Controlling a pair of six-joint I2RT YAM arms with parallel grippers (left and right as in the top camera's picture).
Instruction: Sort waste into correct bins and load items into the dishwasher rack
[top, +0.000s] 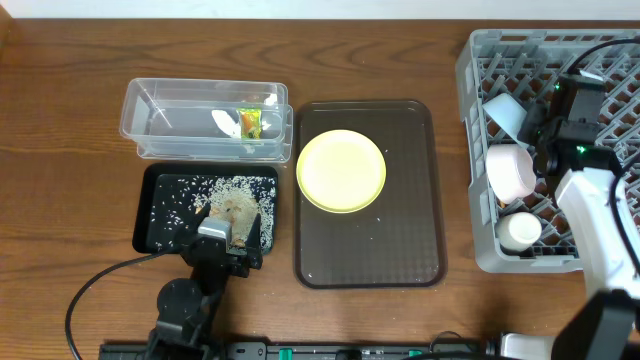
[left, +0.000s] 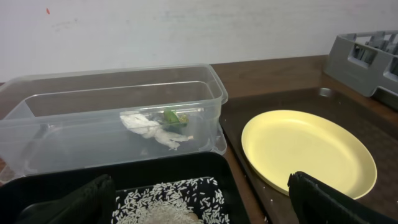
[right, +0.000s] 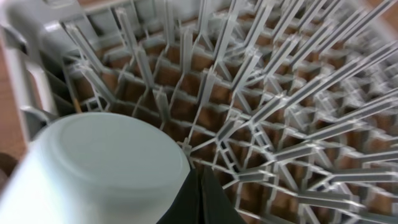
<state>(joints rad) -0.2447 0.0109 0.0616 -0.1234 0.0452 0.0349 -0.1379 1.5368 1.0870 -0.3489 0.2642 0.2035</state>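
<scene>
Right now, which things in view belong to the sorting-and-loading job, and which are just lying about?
Job: yellow plate, clear tub, snack wrapper, paper scraps, black tray, rice, grey rack, pink bowl.
Lying about: brown serving tray under the plate, black cable.

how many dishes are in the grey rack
3, along the grey rack's left side: a pale bowl farthest back, a pink bowl in the middle, a white cup nearest the front. The right arm covers part of it, so more may be hidden.
</scene>
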